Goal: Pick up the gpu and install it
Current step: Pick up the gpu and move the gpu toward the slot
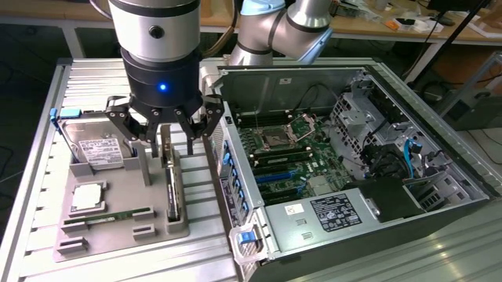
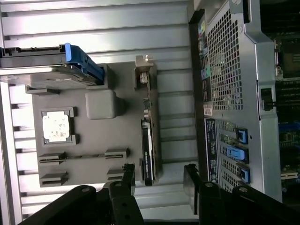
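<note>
Fingers (image 1: 135, 134) of the gripper (image 1: 164, 147) stand spread wide, holding nothing, just above the gpu (image 1: 174, 191); gpu stands on edge in the grey holder (image 1: 106, 234), beside the open computer case (image 1: 274, 82).

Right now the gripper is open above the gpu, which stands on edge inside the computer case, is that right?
Not quite. The exterior view shows the gpu standing on edge in the grey holder tray beside the computer case, not inside it. The gripper is open above it.
</note>
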You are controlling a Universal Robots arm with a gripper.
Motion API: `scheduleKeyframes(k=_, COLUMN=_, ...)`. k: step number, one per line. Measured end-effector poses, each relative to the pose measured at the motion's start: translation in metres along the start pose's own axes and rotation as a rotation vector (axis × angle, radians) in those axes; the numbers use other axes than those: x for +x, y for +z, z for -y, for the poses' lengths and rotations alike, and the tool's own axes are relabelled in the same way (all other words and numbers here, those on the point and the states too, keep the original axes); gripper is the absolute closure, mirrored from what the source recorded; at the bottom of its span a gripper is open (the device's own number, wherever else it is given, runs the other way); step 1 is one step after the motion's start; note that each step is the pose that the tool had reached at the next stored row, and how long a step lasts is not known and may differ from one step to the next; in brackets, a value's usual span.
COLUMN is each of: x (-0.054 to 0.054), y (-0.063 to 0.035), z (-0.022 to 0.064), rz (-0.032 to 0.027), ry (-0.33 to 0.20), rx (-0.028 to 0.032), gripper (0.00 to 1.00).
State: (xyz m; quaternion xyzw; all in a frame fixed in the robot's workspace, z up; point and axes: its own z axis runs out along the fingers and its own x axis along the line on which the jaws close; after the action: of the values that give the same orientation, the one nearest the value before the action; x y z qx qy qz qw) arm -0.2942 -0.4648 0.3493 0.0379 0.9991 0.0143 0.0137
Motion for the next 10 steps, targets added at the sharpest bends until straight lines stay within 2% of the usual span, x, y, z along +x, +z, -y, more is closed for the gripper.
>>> scheduleKeyframes(k=10, x=0.000, y=0.0140, z=0.0014, rz=0.0003, ry=0.000, rx=0.0038, gripper=0.46)
